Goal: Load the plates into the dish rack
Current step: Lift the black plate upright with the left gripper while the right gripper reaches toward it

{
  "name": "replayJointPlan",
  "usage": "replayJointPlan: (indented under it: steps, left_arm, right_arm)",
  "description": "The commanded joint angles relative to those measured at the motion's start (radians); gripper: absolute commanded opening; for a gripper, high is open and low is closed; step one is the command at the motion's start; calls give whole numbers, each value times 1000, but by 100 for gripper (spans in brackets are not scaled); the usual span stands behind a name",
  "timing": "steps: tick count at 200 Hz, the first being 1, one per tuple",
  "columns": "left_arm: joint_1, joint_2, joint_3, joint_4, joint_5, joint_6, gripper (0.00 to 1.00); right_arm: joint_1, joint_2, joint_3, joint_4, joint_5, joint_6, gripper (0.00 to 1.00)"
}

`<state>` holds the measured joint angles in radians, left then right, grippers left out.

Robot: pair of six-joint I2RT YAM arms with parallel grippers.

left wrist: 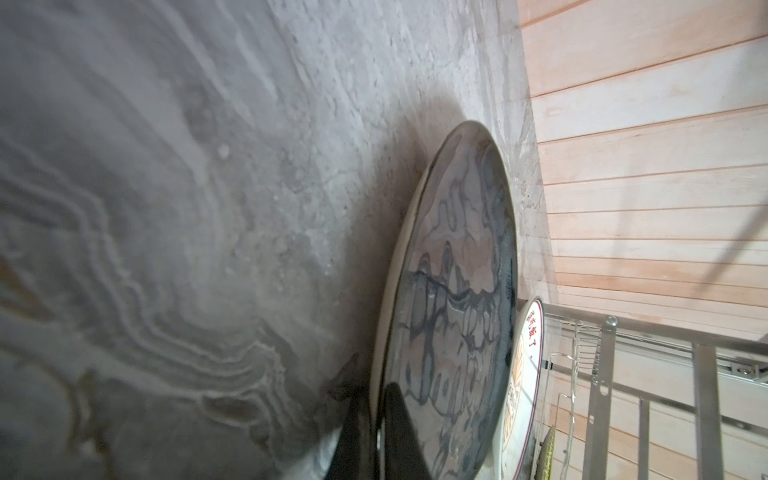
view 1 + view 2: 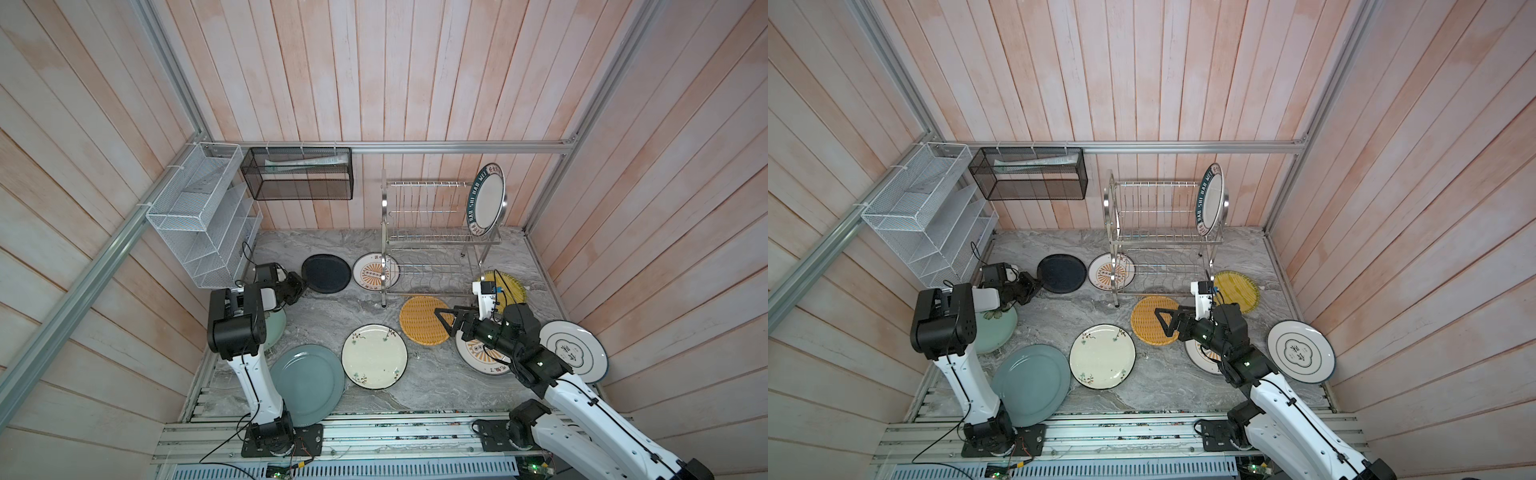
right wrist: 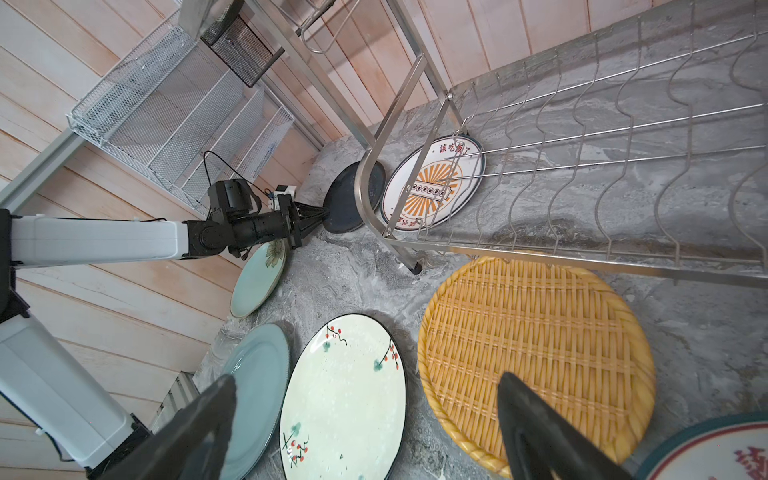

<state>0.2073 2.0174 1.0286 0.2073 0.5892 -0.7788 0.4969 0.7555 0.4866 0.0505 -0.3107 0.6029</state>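
While the black plate (image 2: 326, 274) lies face-up, the left tool (image 2: 303, 283) pinches its rim; the right tool (image 2: 441, 322) gapes empty.

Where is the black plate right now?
In both top views the black plate sits on the table, left of the rack beside the sunburst plate, its left rim pinched by the left fingers.

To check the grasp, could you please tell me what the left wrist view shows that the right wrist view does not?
Only the left wrist view: a close view of the left gripper pinching the rim of the black plate between its fingers. Only the right wrist view: the open right gripper, the cream floral plate, the woven plate and the white mesh organizer. Both: the black plate, the sunburst plate and the dish rack.
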Motion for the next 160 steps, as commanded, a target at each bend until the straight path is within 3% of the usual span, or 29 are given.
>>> replayJointPlan:
  steps: [1, 45, 69, 160]
  left_arm:
    - [6, -49, -77, -60, -43, 12, 0]
    - [19, -198, -193, 3, -53, 0, 0]
    - [33, -258, -272, 117, -2, -48, 0]
    - [38, -313, -409, 446, 164, -174, 0]
  right_arm:
    - [8, -16, 3, -18, 23, 3, 98]
    - [8, -12, 7, -23, 32, -2, 98]
    - [8, -10, 4, -19, 28, 1, 98]
    - [7, 4, 0, -11, 27, 6, 98]
